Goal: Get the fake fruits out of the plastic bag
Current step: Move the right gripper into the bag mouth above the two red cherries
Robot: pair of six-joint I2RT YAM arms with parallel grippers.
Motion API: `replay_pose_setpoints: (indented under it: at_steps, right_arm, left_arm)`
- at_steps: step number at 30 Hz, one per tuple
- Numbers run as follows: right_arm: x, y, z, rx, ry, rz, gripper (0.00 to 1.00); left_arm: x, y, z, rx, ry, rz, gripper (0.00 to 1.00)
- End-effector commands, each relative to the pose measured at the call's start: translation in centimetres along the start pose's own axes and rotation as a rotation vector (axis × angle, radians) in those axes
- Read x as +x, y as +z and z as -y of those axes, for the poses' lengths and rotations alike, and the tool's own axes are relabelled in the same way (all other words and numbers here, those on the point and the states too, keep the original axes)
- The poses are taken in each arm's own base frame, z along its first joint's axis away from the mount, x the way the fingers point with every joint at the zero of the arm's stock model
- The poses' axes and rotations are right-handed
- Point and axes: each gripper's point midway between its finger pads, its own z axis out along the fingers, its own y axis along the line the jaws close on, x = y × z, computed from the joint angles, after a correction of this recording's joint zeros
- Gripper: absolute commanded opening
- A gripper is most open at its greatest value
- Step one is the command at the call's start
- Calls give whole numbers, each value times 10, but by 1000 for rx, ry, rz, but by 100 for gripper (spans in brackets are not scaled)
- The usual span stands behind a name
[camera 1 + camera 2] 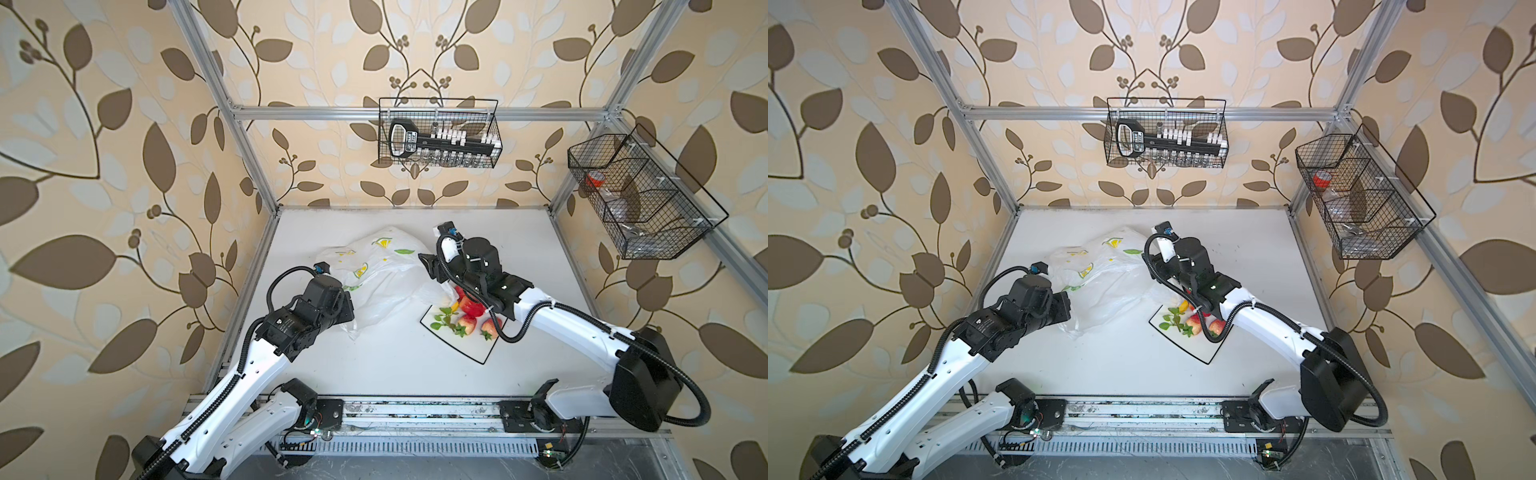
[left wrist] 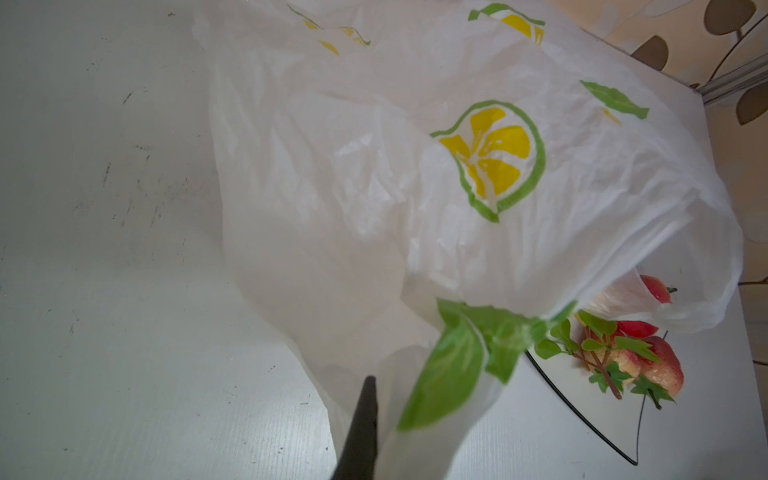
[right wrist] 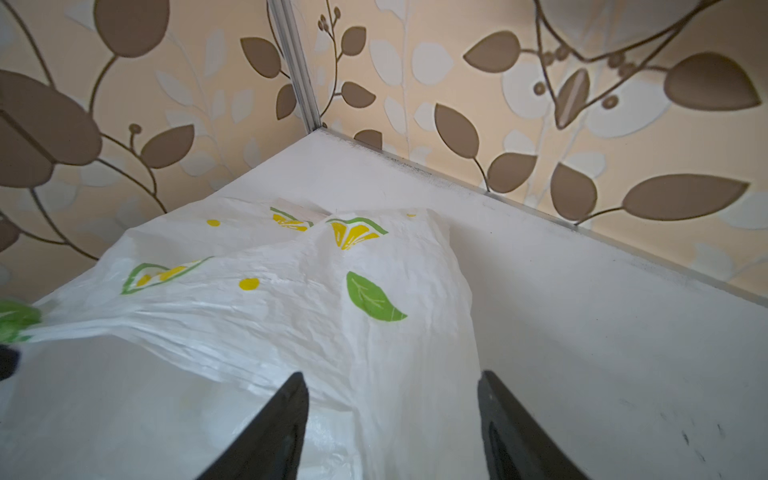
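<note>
A: Top views first. Where is the plastic bag?
B: In both top views it lies crumpled on the white bench, at about ten o'clock from the bench's middle. Its open end spreads toward four o'clock and drapes onto the eleven o'clock corner of a square plate.
A: And the fake fruits?
B: Out on that plate, bunched at its twelve o'clock end: red strawberries, a pinkish peach, a bit of yellow lemon, a green sprig. The right arm crosses above them.
A: The grippers?
B: The left gripper sits at the bag's seven o'clock edge, the right gripper at its three o'clock side. From up here I cannot tell how far either is open.
A: Left wrist camera.
B: One dark finger shows, and the bag film is gathered into a tight bunch right beside it: the left gripper is clamped on the bag. Past the bag's mouth the fruits lie on the plate, one strawberry partly behind the film.
A: Right wrist camera?
B: Both fingers of the right gripper stand wide apart. The bag lies beneath and between them, but nothing is pinched. The film is stretched taut toward the left gripper.
</note>
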Motion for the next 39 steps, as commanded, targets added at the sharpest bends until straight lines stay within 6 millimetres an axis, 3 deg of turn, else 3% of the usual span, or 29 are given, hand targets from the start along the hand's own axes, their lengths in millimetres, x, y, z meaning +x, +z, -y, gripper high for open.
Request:
replay_pose_setpoints:
  at_steps: [1,5,7,11,15,22,29,39]
  right_arm:
    - [-12,-34,-24,-132,59,40,65]
    - [-1,-58,-53,-256,114,45,59]
    - [15,-62,-84,-332,94,21,54]
    - [41,-51,-124,-383,36,-26,46]
    - [57,-33,-165,-428,158,-91,35]
    - [100,19,-173,-224,517,-146,32]
    - [109,58,-187,-195,857,-164,31]
    - [137,110,-175,-120,1110,-212,32]
  left_arm:
    - [-9,-4,9,43,-11,30,0]
    - [-10,-6,11,57,-9,33,0]
    - [-10,-7,12,63,-7,35,0]
    - [-8,-9,11,71,-6,35,0]
    - [-7,-11,11,76,-7,32,0]
    - [0,-13,11,95,-8,17,0]
    - [6,-19,11,116,2,2,0]
    - [23,-25,6,124,17,-58,0]
